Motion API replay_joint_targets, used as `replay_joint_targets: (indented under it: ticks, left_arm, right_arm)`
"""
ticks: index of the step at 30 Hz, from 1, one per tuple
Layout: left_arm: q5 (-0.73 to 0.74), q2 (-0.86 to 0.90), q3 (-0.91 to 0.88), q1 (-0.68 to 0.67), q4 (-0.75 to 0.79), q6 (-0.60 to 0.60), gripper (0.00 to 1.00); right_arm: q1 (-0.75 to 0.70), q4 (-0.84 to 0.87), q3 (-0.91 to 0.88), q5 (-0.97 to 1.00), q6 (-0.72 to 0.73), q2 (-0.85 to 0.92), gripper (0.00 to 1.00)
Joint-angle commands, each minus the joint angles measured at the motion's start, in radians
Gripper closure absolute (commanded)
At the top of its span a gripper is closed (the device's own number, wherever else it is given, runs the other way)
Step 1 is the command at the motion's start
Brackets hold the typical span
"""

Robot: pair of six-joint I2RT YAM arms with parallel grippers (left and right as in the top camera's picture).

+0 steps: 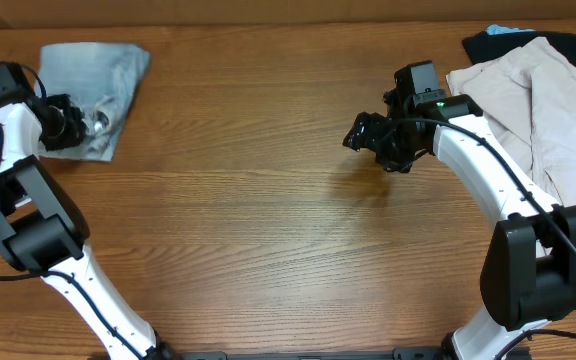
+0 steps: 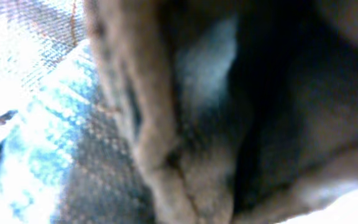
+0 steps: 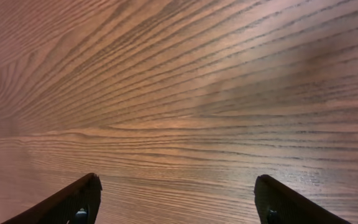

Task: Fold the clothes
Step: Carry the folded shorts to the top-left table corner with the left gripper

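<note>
The light-blue denim shorts lie folded into a small bundle at the table's far left. My left gripper grips their left side. The left wrist view is filled with blurred denim pressed close to the camera, and the fingers are hidden. My right gripper is open and empty above bare wood right of the middle; both its fingertips show wide apart in the right wrist view. The beige garment lies crumpled at the far right, on top of the black garment.
A bit of light-blue cloth peeks out at the top of the right pile. The wooden table runs between the two arms. The arm bases stand at the front left and the front right.
</note>
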Motion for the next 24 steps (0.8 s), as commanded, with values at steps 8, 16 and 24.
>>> replay_joint_targets:
  ticks: [8, 16, 24]
  left_arm:
    - [-0.07, 0.021, -0.006, -0.038, 0.118, -0.031, 0.36]
    - [0.415, -0.031, 0.003, 0.01, 0.2, 0.425, 0.0]
    - [0.774, -0.195, 0.003, 0.11, 0.161, 0.483, 0.0]
  right_arm:
    - [-0.002, 0.001, 0.024, 0.018, -0.008, 0.006, 0.16]
    - [-0.002, 0.023, 0.028, 0.007, -0.008, 0.006, 0.04]
    - [-0.002, -0.082, 0.148, -0.022, -0.056, 0.005, 0.0]
